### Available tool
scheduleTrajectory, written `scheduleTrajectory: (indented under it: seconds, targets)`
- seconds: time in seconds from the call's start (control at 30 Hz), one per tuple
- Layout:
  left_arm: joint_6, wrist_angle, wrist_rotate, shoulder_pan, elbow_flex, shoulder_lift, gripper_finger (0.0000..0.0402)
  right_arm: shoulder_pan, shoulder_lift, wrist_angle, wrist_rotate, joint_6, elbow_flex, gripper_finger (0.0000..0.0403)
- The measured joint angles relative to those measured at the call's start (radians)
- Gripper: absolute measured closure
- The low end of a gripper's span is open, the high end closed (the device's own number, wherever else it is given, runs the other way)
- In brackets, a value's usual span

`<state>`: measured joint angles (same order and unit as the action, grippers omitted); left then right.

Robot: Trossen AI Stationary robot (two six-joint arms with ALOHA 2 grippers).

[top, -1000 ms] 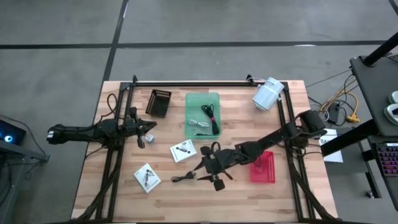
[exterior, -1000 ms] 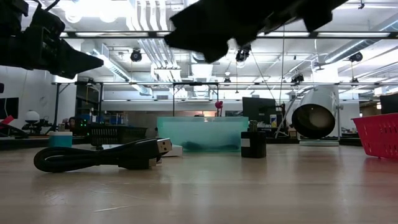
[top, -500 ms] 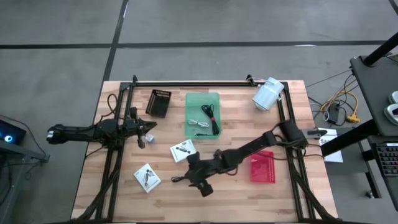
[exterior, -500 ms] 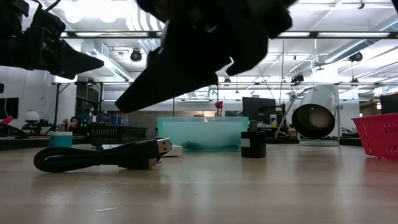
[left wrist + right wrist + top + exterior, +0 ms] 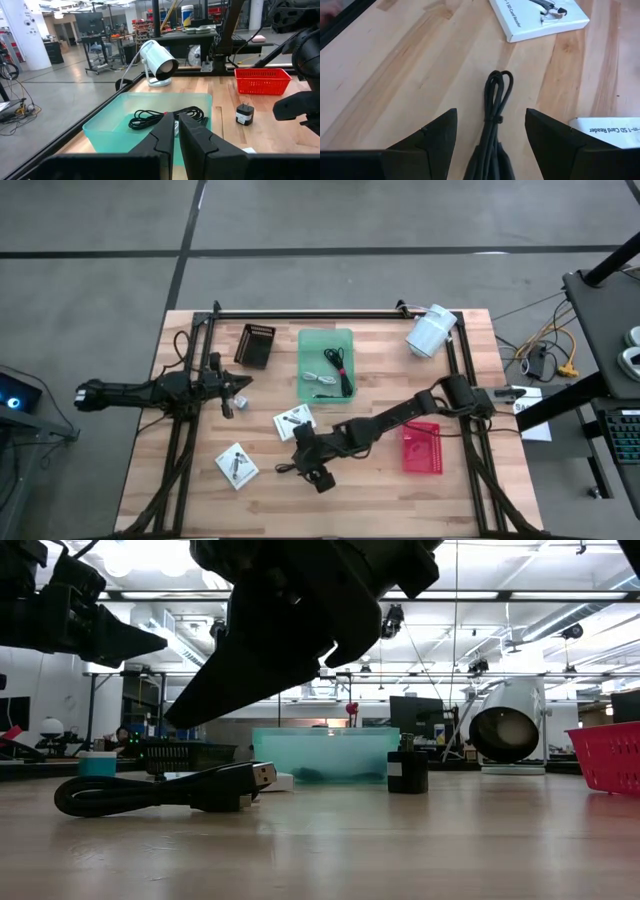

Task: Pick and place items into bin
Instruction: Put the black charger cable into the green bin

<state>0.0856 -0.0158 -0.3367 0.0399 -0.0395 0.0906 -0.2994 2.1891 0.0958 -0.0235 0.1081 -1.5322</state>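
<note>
While the right hand (image 5: 490,137) hangs just above the black cable (image 5: 492,105) lying on the tabletop (image 5: 400,490), its fingers (image 5: 432,135) are spread wide, one each side of the cable, not gripping it. Seen from above, that hand (image 5: 312,468) sits well in front of the green bin (image 5: 325,340), w/ the cable (image 5: 290,468) poking out on the side toward the left arm. From table height the cable (image 5: 160,790) lies flat, plug end pointing toward the bin (image 5: 325,755), w/ the hand (image 5: 290,630) overhead, apart from it.

Two white packets lie nr the cable: one (image 5: 294,421) between cable and bin, the other (image 5: 236,464) beyond the cable, on the left arm's side. Both show up close to the right hand too, one (image 5: 537,17) ahead of the cable's loop end, the other (image 5: 607,131) just beside the cable.

Inside the bin are a black coiled cable (image 5: 340,370) and a pale grey one (image 5: 318,379); the black one (image 5: 165,116) is plain from the left wrist. A small dark cube (image 5: 244,114) stands on the tabletop beside the bin, between it and the red basket (image 5: 262,80).

Left hand (image 5: 232,393) waits off to the side of the bin, above the tabletop, fingers (image 5: 162,137) nearly together w/ a slim gap, holding nothing. White cylinder (image 5: 430,332) sits beyond the bin's far corner; a dark basket (image 5: 255,345) is just beside the bin on the left arm's side.
</note>
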Motion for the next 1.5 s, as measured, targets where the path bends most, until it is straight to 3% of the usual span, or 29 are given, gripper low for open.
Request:
scheduleTrajectory:
  seconds: [1.5]
  targets:
    - [0.0,0.0,0.002,0.0,0.0,0.0,0.0391,-0.001,0.033,-0.041,-0.001,-0.022,-0.016,0.0183]
